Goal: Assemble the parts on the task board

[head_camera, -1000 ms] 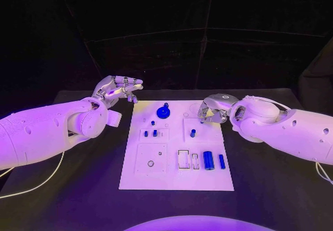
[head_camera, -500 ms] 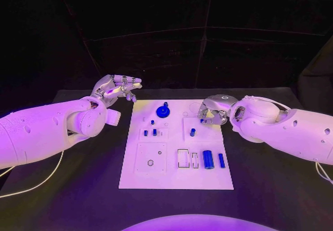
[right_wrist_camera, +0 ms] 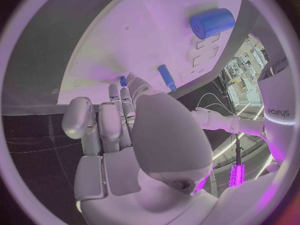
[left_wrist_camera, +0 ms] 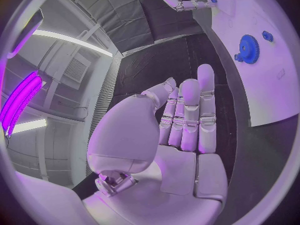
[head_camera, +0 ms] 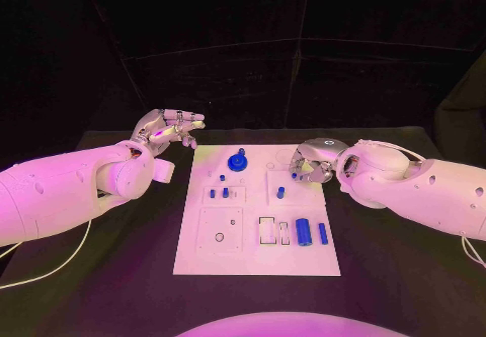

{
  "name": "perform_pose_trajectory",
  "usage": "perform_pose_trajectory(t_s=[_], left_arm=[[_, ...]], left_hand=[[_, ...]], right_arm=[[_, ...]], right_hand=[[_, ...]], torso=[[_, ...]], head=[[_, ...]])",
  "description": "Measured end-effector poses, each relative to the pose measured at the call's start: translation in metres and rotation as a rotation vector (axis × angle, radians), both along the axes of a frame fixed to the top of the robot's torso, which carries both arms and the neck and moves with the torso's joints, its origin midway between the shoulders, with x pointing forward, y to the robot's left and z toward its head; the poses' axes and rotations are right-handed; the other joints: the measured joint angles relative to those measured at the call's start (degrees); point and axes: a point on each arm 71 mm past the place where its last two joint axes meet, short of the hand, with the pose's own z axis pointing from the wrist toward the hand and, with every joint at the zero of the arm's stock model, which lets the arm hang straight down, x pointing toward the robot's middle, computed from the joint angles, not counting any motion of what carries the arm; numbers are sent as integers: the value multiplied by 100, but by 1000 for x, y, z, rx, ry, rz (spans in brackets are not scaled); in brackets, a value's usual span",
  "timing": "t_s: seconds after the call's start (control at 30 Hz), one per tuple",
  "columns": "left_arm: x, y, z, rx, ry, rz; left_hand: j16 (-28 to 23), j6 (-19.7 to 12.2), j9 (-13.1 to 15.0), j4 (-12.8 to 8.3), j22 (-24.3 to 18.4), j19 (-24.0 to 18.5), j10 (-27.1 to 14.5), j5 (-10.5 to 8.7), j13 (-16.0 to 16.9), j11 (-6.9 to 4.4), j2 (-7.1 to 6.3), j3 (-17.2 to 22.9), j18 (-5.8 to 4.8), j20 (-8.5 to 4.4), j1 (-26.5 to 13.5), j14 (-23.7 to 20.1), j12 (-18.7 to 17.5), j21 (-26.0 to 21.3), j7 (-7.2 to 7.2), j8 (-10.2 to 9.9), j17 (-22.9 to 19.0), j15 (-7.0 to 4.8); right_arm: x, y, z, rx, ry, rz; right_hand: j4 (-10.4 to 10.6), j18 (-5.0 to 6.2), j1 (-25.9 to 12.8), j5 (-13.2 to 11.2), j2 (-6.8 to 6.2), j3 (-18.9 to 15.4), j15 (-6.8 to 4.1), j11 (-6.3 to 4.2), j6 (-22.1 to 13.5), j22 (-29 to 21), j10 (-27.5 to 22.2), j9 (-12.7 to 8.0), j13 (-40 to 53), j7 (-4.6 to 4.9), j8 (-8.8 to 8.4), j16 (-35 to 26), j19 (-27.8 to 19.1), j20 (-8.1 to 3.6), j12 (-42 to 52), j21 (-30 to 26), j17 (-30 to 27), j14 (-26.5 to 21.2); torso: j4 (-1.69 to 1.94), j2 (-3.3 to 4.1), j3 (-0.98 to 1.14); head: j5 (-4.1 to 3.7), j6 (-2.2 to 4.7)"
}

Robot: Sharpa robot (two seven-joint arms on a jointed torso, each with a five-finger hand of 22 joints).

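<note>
Black table [head_camera: 121, 281], dark curtain backdrop [head_camera: 304, 77], ceiling strip lights [left_wrist_camera: 69, 40].

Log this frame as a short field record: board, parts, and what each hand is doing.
board: white task board flat on black table
gear: blue, at board's far end
cylinders: large blue and thin blue lying side by side, near right
left hand: raised off board's far left corner, holds nothing
right hand: over board's far right edge, a small blue part at its fingertips; grip unclear
</note>
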Motion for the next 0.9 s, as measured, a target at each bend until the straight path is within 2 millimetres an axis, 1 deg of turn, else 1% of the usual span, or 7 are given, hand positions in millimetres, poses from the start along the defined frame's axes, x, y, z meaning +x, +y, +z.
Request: perform_pose_trajectory(t_s=[0.23,0.3,0.37,0.53,0.67,0.8,0.9], left_arm=[[0,0,-1,0,3,-1],[0,0,-1,0,3,-1],[-1,0,-1,-1,4,-1],[-1,-1,-1,-1,5,-3],[-1,-1,-1,-2,6,-4],[-1,-1,-1,-2,6,-3],[-1,-1,-1,-2,7,-3]], left_hand=[[0,0,0,0,-6,0,0,0,0,0,21,0,-1,0,-21,0,0,0,0,0,-8,0],[0,0,0,0,-6,0,0,0,0,0,21,0,0,0,-21,0,0,0,0,0,-8,0],[0,0,0,0,-6,0,0,0,-1,0,21,0,0,0,-21,0,0,0,0,0,-8,0],[0,0,0,0,-5,0,0,0,-1,0,21,0,-1,0,-21,0,0,0,0,0,-8,0],[0,0,0,16,-15,0,0,0,-1,0,21,16,-1,0,-21,-20,0,-25,0,0,-20,20],[0,0,0,16,-15,0,0,0,-1,0,21,16,-2,0,-21,-20,0,-24,0,0,-20,20],[0,0,0,16,-15,0,0,0,-1,0,21,16,-2,0,-21,-20,0,-24,0,0,-20,20]], right_arm=[[2,2,-1,-4,6,-3],[3,3,-3,-7,12,-4],[3,3,-4,-9,17,-5],[4,5,-5,-10,21,-7],[4,6,-5,-9,22,-7],[4,7,-6,-10,22,-7],[4,8,-6,-10,21,-7]], right_hand=[[-70,0,0,0,0,250,0,-20,73,29,102,6,-1,-17,0,0,0,0,0,0,47,0],[-123,0,42,-67,42,398,0,-41,91,54,123,9,-7,-34,0,21,0,0,0,0,66,0],[-157,0,61,-129,62,509,0,-20,112,77,144,9,-15,-35,0,36,0,0,0,0,81,0],[-224,0,61,-140,62,686,0,-40,130,89,165,9,-11,-34,0,36,22,-22,-24,21,90,0],[-292,0,-10,-162,-9,844,0,-51,185,116,216,8,-5,-41,0,65,22,-22,-40,21,99,0],[-336,0,-28,-162,-28,937,0,-82,206,147,288,8,-8,-61,0,65,43,-42,-40,46,109,0],[-381,0,-38,-162,-38,999,-22,-71,267,170,340,19,-8,-62,0,65,42,-42,-42,73,120,-22]], torso=[[2,-1,-1],[2,-1,-3],[2,-1,-3],[2,-1,-5],[2,-1,-4],[2,-1,-4],[2,-1,-4]], head=[[7,0],[7,-8],[7,-12],[4,-29],[12,-36],[20,-42],[21,-44]])
